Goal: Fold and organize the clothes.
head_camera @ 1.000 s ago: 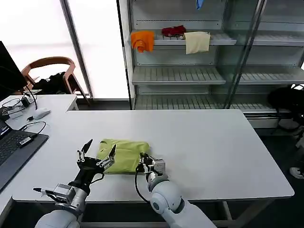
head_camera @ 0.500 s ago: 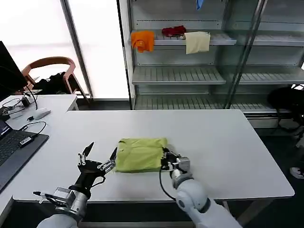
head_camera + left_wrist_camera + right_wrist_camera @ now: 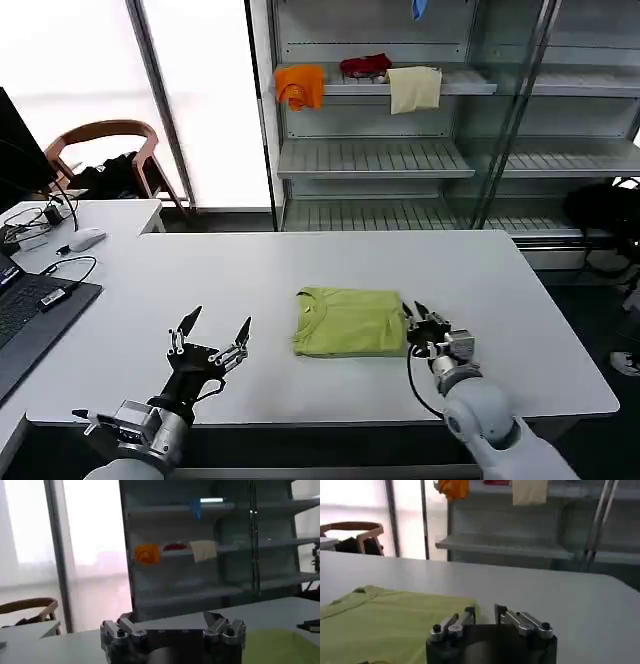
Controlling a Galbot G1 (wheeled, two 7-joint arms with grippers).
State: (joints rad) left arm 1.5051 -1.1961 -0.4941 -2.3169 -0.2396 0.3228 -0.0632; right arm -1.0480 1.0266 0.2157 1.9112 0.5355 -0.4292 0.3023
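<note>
My right gripper (image 3: 425,322), fingers slightly apart beside the folded T-shirt (image 3: 349,322), could snag its edge; left gripper (image 3: 210,338) splayed, idle.

tabletop (image 3: 500,300): plain white, pretty roomy
T-shirt (image 3: 349,321): lime yellow-green, folded into a flat rectangle, lying on the near middle of the tabletop
shelf (image 3: 470,85): orange cloth (image 3: 300,84), red cloth (image 3: 366,65) and cream cloth (image 3: 415,87) sitting on it
</note>
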